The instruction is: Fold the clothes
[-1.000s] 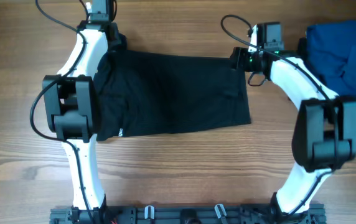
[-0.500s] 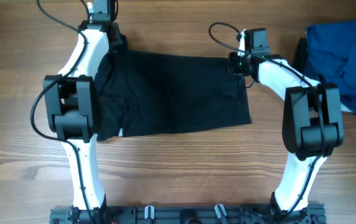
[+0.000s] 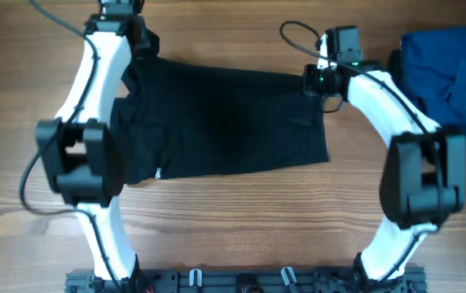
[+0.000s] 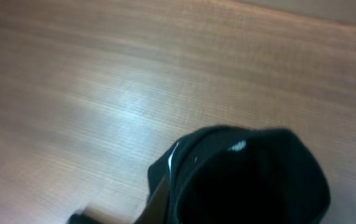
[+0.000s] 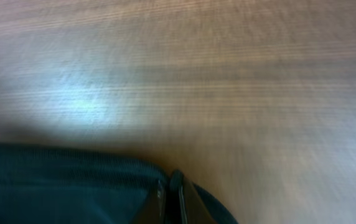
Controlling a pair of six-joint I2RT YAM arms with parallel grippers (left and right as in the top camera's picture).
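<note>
Your left gripper (image 3: pixel 129 39) is clamped on the black garment (image 3: pixel 225 122) at its far left corner. Your right gripper (image 3: pixel 311 80) pinches its far right corner. Blue clothes (image 3: pixel 449 77) lie to its right on the tabletop (image 3: pixel 233 220).

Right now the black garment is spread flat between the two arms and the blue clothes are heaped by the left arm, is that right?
Not quite. The blue clothes are heaped by the right arm, not the left, as the overhead view shows. The black garment does not lie flat either; its far edge is held up off the table between the two arms.
</note>
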